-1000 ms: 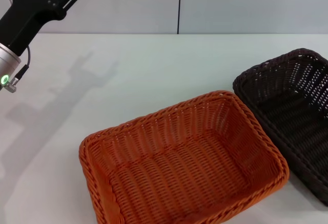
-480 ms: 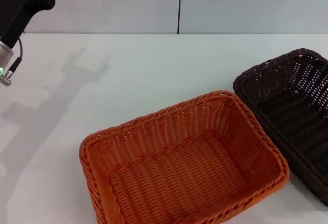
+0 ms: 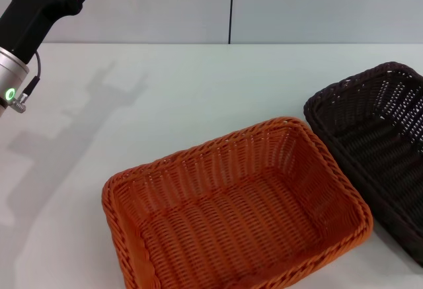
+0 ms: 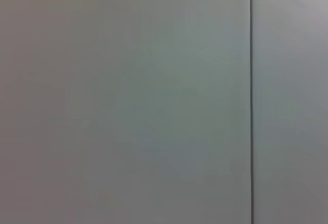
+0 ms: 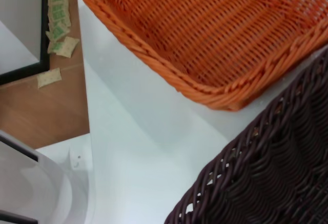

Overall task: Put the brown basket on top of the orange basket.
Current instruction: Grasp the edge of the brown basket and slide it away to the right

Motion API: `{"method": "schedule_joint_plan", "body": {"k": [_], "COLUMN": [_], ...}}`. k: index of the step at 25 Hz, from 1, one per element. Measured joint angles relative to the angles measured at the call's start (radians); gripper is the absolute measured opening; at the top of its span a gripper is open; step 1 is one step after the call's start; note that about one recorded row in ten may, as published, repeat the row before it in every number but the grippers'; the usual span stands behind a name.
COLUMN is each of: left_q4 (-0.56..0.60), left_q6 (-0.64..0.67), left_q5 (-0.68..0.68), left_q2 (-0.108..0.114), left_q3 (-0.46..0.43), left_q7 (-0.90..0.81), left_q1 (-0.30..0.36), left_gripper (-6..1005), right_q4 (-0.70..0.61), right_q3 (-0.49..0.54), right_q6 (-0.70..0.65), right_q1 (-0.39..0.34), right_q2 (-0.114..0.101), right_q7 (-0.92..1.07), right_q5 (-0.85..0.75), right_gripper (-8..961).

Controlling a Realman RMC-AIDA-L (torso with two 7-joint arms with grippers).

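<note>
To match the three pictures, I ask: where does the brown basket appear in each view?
Head view: the brown basket sits at the right edge, cut off, on the table.
Left wrist view: not in it; only a wall.
Right wrist view: its braided rim fills the lower right corner.
Shared landmark: the orange basket beside it.

The brown basket [image 3: 377, 150] sits just right of the orange basket [image 3: 231, 209] on the table [image 3: 198, 84].

I see a white table [image 3: 198, 84], a grey wall [image 3: 317, 4] with 1 dark seam behind, and paper scraps [image 5: 59, 14] on brown floor [image 5: 46, 111].
</note>
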Motion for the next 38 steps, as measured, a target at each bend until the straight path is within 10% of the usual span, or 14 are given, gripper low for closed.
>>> {"method": "schedule_joint_plan", "body": {"k": [29,38], "left_q4": [0.023,0.02], "left_q6": [-0.032,-0.116], "left_q5": [-0.08,-0.068], "left_q2": [0.006,0.008], "left_q3": [-0.004,-0.006], "left_q7": [0.001,0.012], "left_q1": [-0.05,-0.088], "left_gripper": [829,829], "right_q4": [0.051,0.051], "right_q3": [-0.213,-0.102], "right_q6": [-0.189,-0.185], "right_q1": [0.045,0.05], "right_q2": [0.081,0.035], "right_q7": [-0.068,-0.077], "right_q5": [-0.011,0.025], "right_gripper": [483,483]}}
